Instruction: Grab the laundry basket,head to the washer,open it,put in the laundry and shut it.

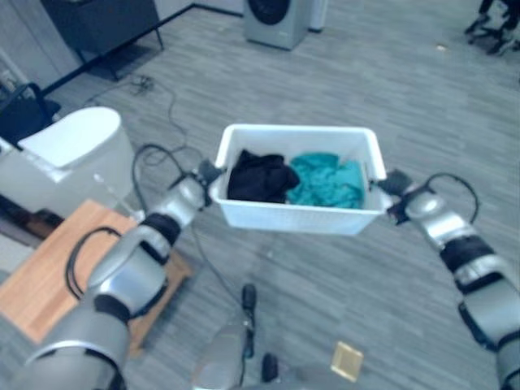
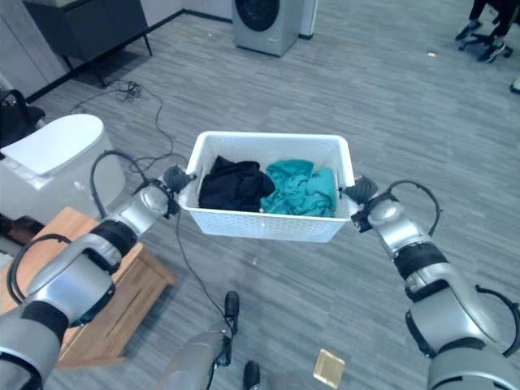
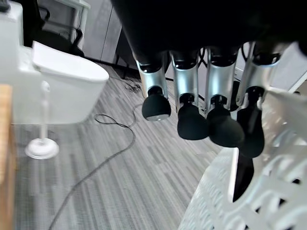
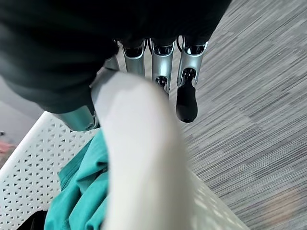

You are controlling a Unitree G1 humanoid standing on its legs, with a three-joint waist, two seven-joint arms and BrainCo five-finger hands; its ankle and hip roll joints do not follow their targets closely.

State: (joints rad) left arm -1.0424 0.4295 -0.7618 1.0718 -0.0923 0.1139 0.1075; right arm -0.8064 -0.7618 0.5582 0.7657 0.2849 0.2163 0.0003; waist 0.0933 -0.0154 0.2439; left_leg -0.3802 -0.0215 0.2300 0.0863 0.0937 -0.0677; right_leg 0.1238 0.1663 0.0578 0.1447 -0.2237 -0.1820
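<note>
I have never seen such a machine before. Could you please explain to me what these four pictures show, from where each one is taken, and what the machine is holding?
This is a humanoid robot with two silver arms. The two wide pictures come from a stereo camera on its head, looking down. The two close pictures come from cameras on its wrists, looking along the fingers.

Between its arms it carries a white laundry basket above the grey floor. The left hand and the right hand hold it at opposite ends. In the wrist views, the fingers curl at the basket's rim on each side.

Inside lie a black garment and a teal garment. Far ahead stands the washer. On the robot's left are a white toilet and a wooden cabinet.
</note>
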